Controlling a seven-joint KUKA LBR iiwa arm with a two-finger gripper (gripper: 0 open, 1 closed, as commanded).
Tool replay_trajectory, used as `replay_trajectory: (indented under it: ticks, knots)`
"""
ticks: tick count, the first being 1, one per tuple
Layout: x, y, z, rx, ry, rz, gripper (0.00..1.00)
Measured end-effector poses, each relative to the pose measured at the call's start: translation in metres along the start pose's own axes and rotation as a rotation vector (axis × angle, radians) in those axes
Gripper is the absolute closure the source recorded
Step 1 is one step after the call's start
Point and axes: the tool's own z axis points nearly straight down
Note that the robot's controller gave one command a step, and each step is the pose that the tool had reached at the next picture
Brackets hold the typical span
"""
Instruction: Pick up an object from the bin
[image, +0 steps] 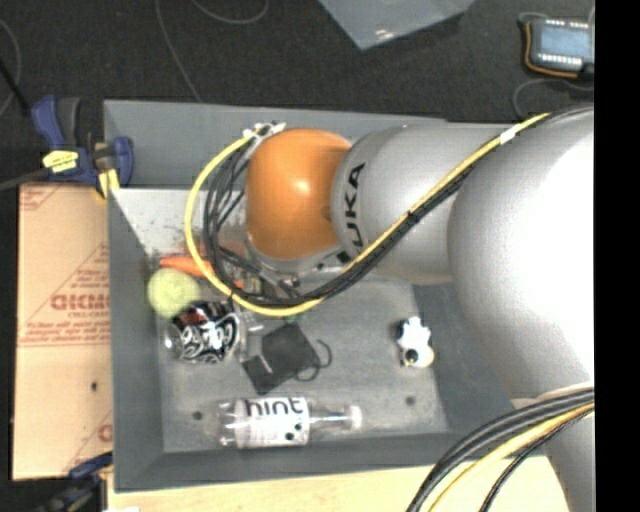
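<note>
At left centre a yellow-green ball (170, 292) and, below it, a crushed black-and-white can (203, 336) lie just left of the gripper (244, 322) — the nearest things. The orange wrist cover (290, 190) overhangs the gripper: spread or pressed together, I cannot tell. Lower down, a clear bottle (285, 420) lies left-to-right.

orange object (176, 264) half hidden under arm (420, 200), arm cropped
</note>
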Motion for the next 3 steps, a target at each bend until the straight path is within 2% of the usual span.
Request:
replay_trajectory:
  ticks: [1,2,3]
  knots:
    - [0.019,0.015,0.061,0.0,0.01,-0.087,0.0]
    - [0.018,0.002,0.066,-0.002,-0.005,0.031,1.0]
    - [0.018,0.002,0.066,-0.002,-0.005,0.031,1.0]
